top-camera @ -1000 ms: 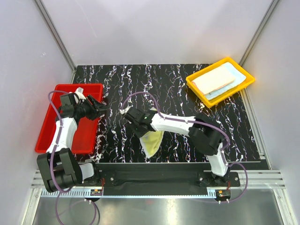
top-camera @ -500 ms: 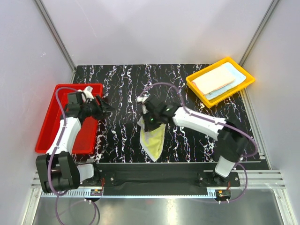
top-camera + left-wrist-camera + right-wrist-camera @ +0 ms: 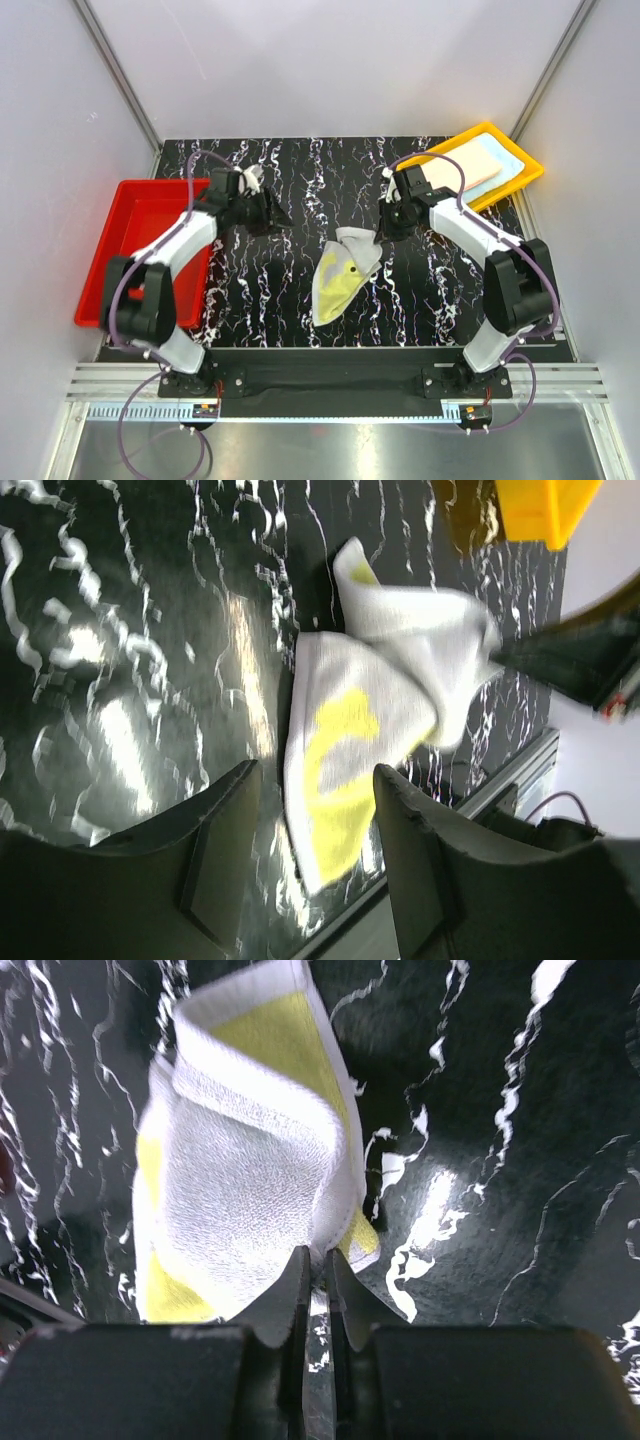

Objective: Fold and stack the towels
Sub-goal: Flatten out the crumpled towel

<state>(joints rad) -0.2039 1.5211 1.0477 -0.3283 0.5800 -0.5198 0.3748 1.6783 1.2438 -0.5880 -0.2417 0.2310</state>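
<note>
yellow-and-white towel [image 3: 345, 275] lies crumpled; the right gripper [image 3: 315, 1265], nearly closed, pinches its right corner, while the left gripper [image 3: 315, 775] gapes wide, empty.

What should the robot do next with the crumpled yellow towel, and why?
Probably move the open left gripper to a free corner of the crumpled yellow-and-white cloth towel. The right gripper pinches one edge, and the towel lies bunched on the black marbled table, so it needs spreading first.
</note>
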